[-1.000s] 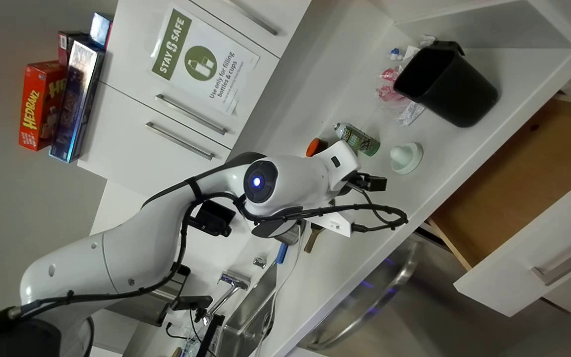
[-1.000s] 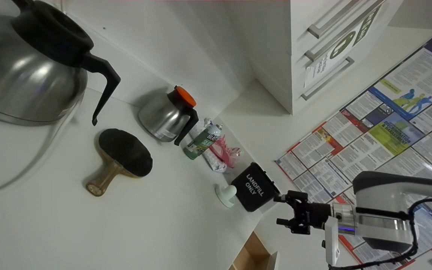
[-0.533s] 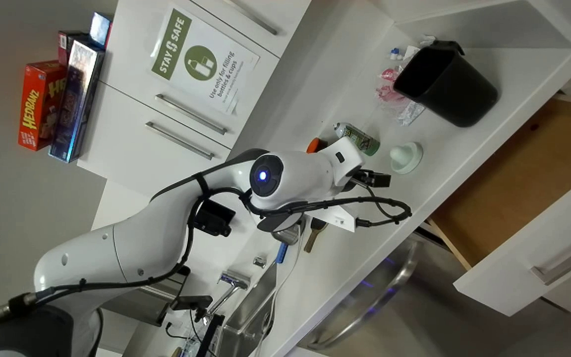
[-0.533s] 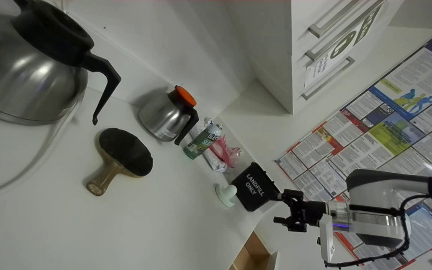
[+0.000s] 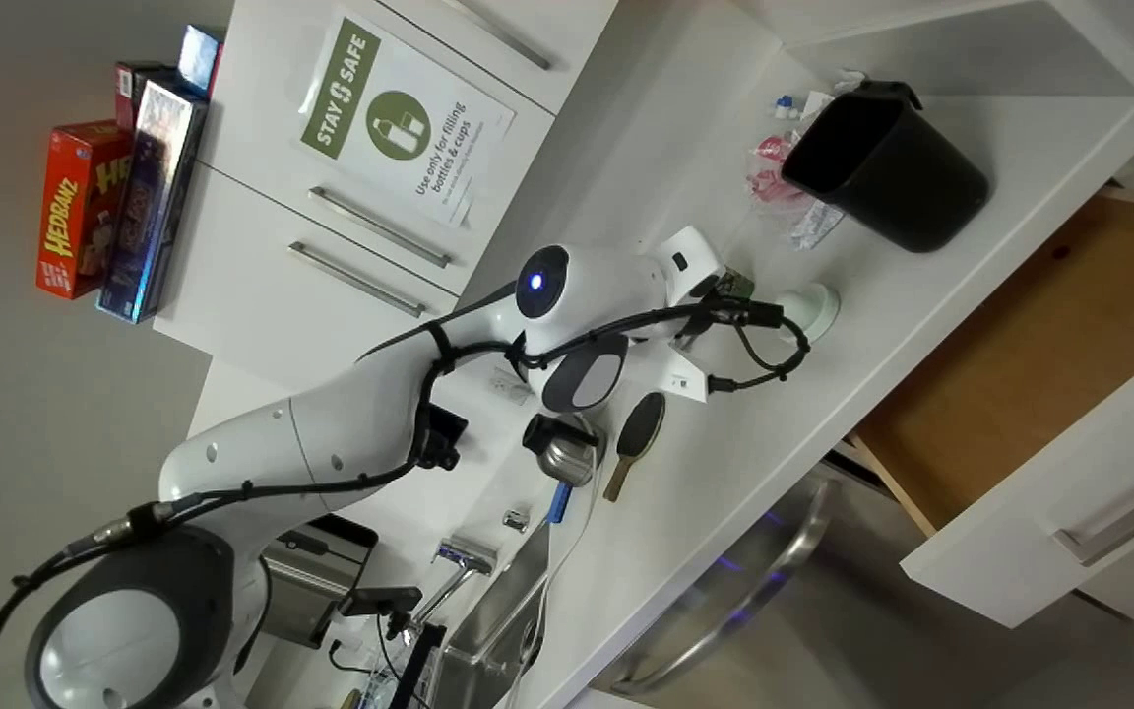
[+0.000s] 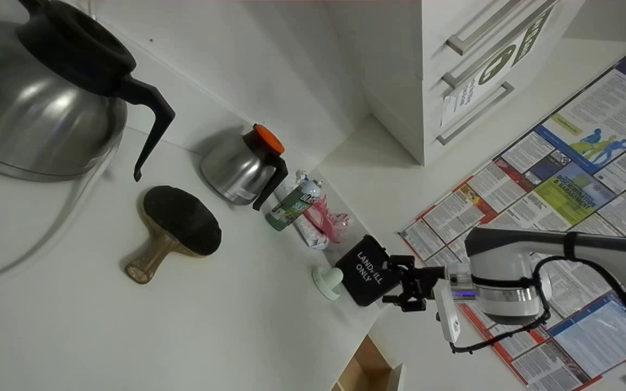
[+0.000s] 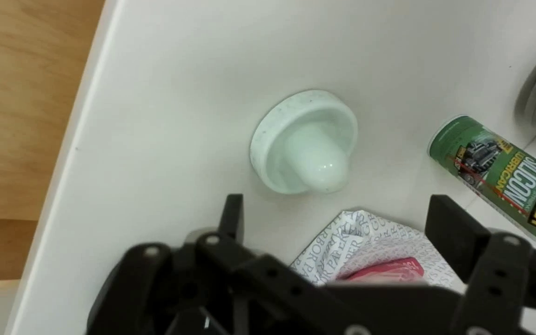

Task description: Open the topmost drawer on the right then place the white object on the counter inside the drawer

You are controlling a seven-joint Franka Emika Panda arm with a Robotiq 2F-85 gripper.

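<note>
Left of wrist view: open white-fronted drawer, light-brown wooden inside; early release could miss it, landing on edge of smooth white counter. Centre: small, round, glossy pale-white object with domed knob, on counter; slick knob may slip. Lower centre: black two-fingered gripper, spread wide, holding nothing; off-centre descent could clip rim. Right: green cylindrical spray can; sideways swing might knock it.

Counter: long, plain white, smooth. Carried thereon: white object, round base with blunt knob, near black bin lettered LANDFILL ONLY; spray can, green label, upright; crumpled printed paper with pink wrapping; steel carafe, orange lid, upright; paddle-shaped item, black head, wooden handle, lying flat; second steel carafe, black lid, partly out of view; white cable beside it.
</note>
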